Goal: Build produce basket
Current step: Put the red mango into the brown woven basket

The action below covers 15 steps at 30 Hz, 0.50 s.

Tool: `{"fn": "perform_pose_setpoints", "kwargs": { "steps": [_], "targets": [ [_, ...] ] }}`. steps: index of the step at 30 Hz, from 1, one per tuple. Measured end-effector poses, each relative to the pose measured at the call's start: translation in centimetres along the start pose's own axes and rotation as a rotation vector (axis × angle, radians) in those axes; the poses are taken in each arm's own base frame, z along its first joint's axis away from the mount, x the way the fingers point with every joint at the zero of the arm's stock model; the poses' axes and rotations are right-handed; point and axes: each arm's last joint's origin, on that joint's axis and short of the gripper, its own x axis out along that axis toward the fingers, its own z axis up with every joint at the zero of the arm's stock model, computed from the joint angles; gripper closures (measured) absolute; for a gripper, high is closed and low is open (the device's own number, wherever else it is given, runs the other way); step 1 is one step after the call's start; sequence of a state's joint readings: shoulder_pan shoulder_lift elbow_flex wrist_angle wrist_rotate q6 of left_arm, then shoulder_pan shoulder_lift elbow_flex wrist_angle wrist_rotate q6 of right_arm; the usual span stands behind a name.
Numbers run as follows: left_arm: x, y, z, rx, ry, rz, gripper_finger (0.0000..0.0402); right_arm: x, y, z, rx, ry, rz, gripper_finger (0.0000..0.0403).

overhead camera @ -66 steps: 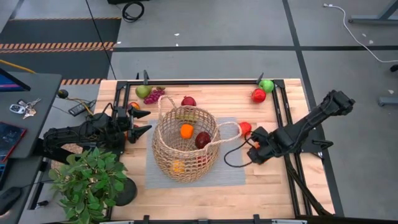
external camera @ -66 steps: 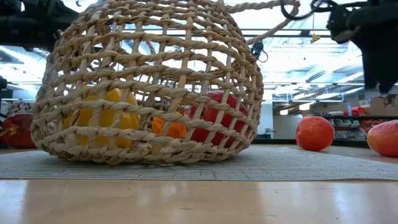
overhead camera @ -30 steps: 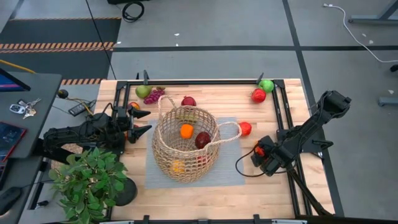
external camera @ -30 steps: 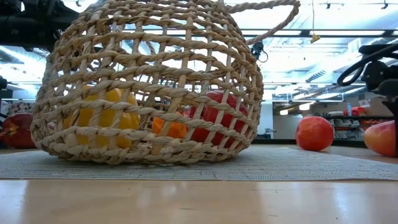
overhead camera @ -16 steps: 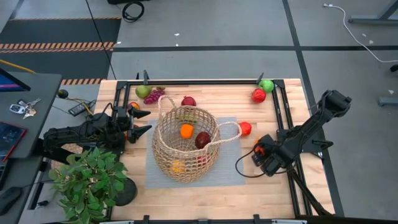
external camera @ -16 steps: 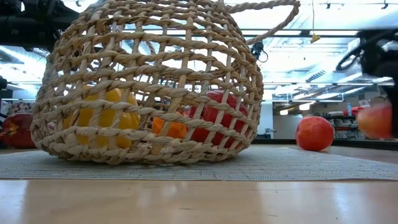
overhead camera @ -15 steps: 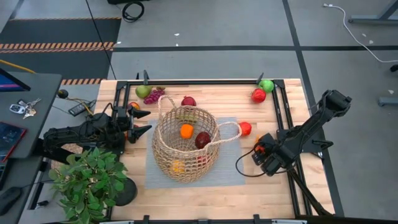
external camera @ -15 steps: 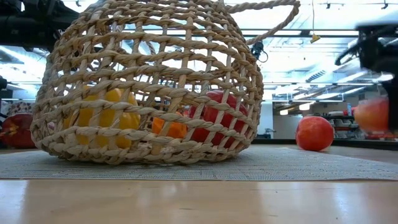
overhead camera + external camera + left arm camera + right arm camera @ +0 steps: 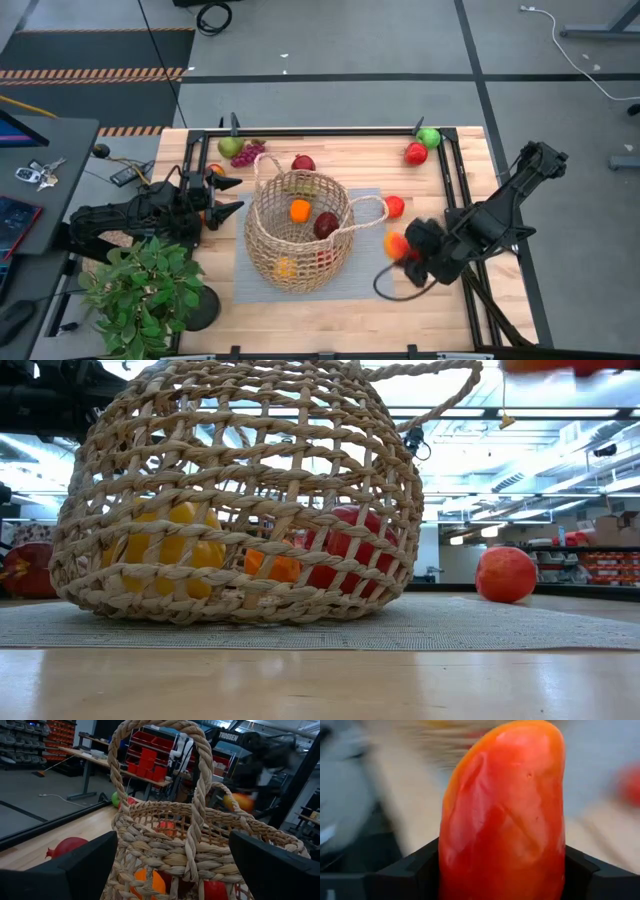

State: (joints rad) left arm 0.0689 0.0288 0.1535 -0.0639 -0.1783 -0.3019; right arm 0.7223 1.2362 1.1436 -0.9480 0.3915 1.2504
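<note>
the right gripper [image 9: 400, 249] has swung from the surface's [image 9: 300, 320] right edge toward the basket [image 9: 298, 232], now at about four o'clock from it, just off the basket's right handle. its fingers [image 9: 400, 870] are clamped on an orange-red fruit [image 9: 502, 810] that a moment ago sat low beside the frame rail; in the low view that fruit has risen to the top edge. a red piece [image 9: 394, 206] lies at three o'clock of the basket, unmoved. inside the basket the orange and maroon produce [image 9: 312, 218] is unchanged. the left gripper [image 9: 225, 196] waits at nine o'clock of the basket as before, fingers [image 9: 70, 870] spread wide. far back, a red and green pair [image 9: 422, 146] stays at two o'clock.
</note>
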Motion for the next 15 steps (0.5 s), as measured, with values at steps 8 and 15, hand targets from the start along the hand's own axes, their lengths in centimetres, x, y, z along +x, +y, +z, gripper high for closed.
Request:
{"fn": "perform_pose_setpoints", "kwargs": {
  "steps": [8,15],
  "targets": [
    [0.0,0.0,0.0,0.000,0.000,0.000,0.0012,-1.6,5.2,2.3,-0.374,-0.317,0.487,0.0123],
    [0.0,0.0,0.0,0.000,0.000,0.000,0.0012,-4.0,7.1,4.2,-0.687,-0.754,0.553,0.0122]
  ]
}}
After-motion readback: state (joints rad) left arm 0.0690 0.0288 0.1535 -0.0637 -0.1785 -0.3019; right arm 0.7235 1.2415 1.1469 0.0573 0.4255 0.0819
